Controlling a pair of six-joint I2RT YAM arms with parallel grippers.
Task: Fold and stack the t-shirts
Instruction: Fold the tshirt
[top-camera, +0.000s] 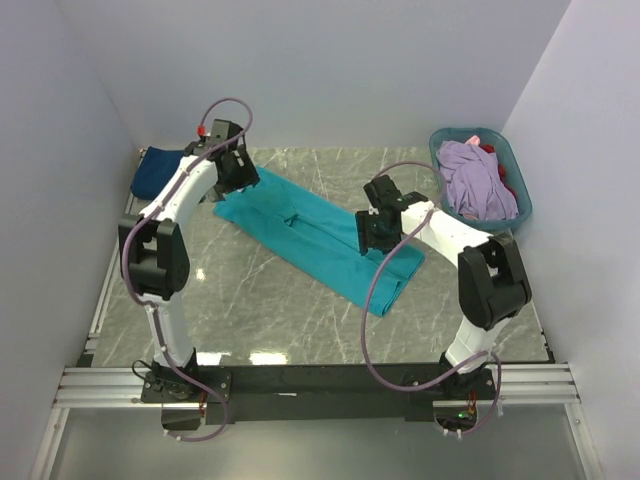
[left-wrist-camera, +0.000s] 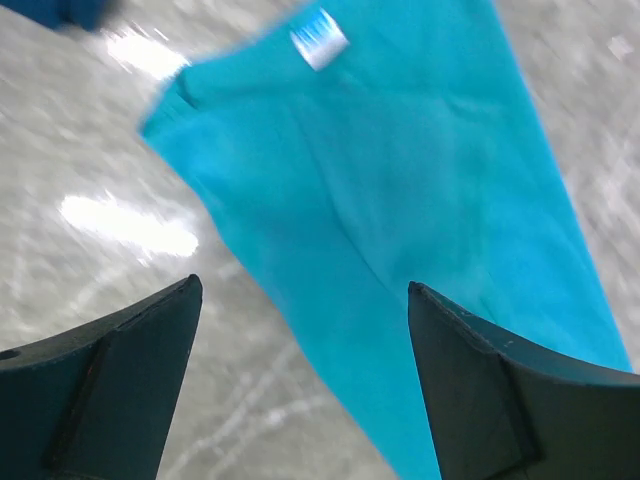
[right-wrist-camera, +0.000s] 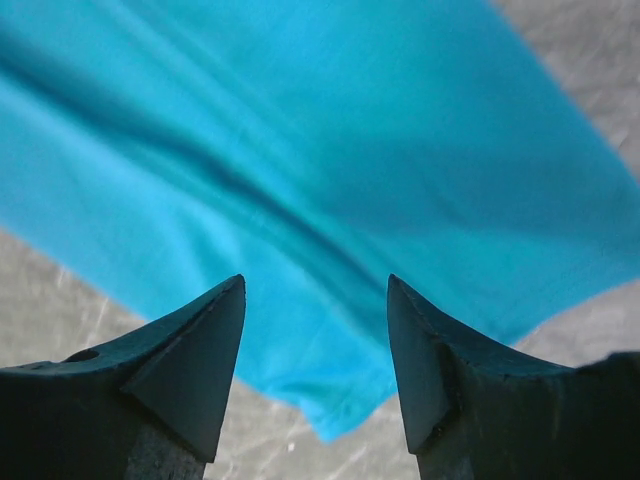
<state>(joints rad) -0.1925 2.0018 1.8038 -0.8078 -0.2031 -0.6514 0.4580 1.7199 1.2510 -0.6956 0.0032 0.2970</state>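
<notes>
Left fingers (left-wrist-camera: 120, 370): spread wide with nothing between them, hanging over the collar end of the teal t-shirt (top-camera: 310, 225). A white label (left-wrist-camera: 318, 38) shows at that end.
Right fingers (right-wrist-camera: 170, 370): also parted and holding nothing, over the opposite hem end, near its corner.
Contact: neither pair looks to be touching the cloth, though the wrist views do not settle it.
Teal t-shirt: lies flat on the table (top-camera: 250, 290) as a long narrow strip, running diagonally from far left to near right. The sleeves seem tucked in.
Why so placed: with one arm at each end of the strip, the lengthwise folds look done and a crosswise fold looks due.
Navy t-shirt (top-camera: 160, 170): sits in the far left corner, partly behind the left arm. It is probably where the stack is to grow.
Basket (top-camera: 520, 165): stands at the far right and holds a crumpled lavender t-shirt (top-camera: 475, 180) with a bit of red t-shirt (top-camera: 489, 150) beside it. Both look unfolded and waiting.
Table surface: grey marble pattern, glossy, with bright glare patches. Cloth would likely slide on it easily.
Room: plain pale walls (top-camera: 330, 70) close in the back and both sides.
</notes>
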